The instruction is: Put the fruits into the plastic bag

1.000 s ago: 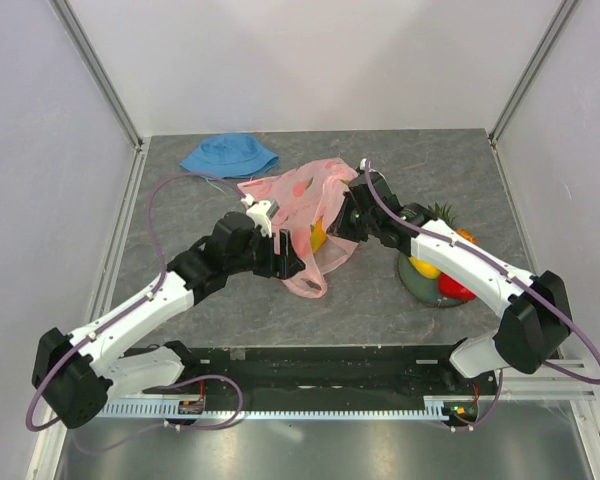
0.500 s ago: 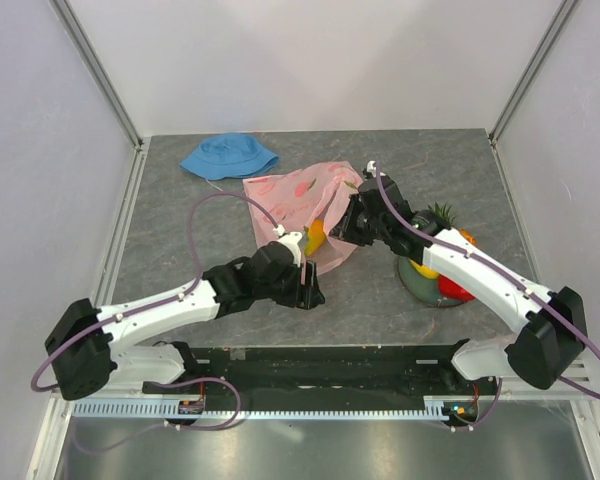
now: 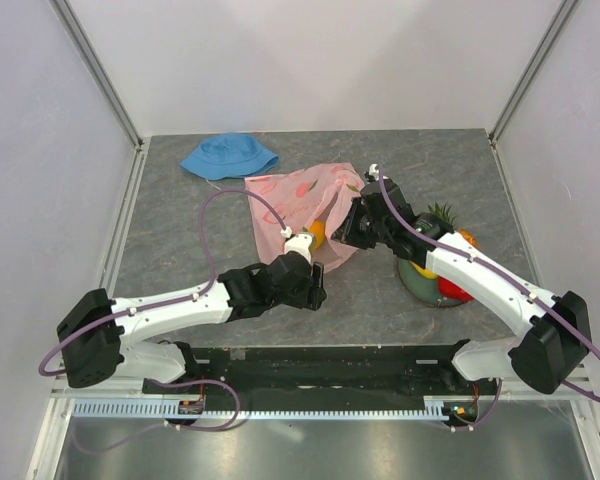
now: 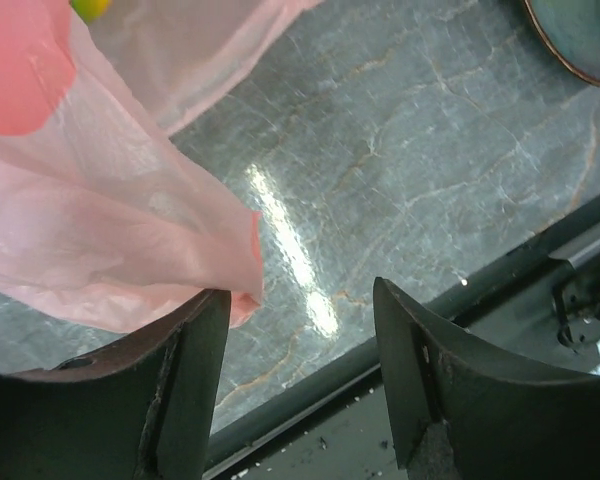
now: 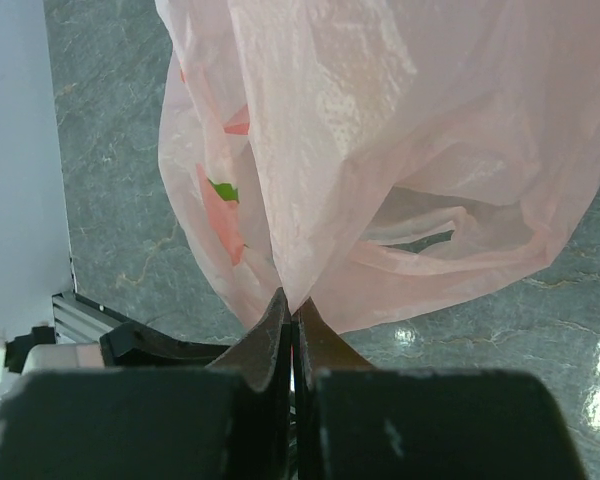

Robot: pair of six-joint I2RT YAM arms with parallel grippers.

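Grey marble-patterned table top (image 3: pixel 165 215) floors a white-walled enclosure, and a thin translucent pink plastic bag (image 3: pixel 298 198) printed with peach pictures lies near its middle; all positions below are referenced to this bag. A blue cloth hat (image 3: pixel 228 155) lies just beyond the bag's far left corner. A dark round plate (image 3: pixel 410 288) stands to the right of the bag, apart from it, and carries the remaining small toy fruits (image 3: pixel 426 268): a yellow one, a shiny red one and an orange pineapple with a green crown. One yellow-orange fruit (image 3: pixel 317 235) shows through the film at the bag's near right edge and appears to be already inside. The right gripper (image 5: pixel 290 305) is at the bag's right edge with its fingers pressed together on a pinch of the film, holding that edge off the table. The left gripper (image 4: pixel 300 300) is at the bag's near edge, its fingers (image 4: pixel 195 350) spread wide with nothing between them; the bag's near corner lies just beside one finger, and contact cannot be confirmed. From the left gripper the plate lies ahead and to the right, with bare table between. The right arm passes directly over the plate and is nearer to it, but it is occupied with the bag for now; the next pick probably falls to the right arm, once the left gripper has gripped the film at the bag's near edge and the right gripper has let go.
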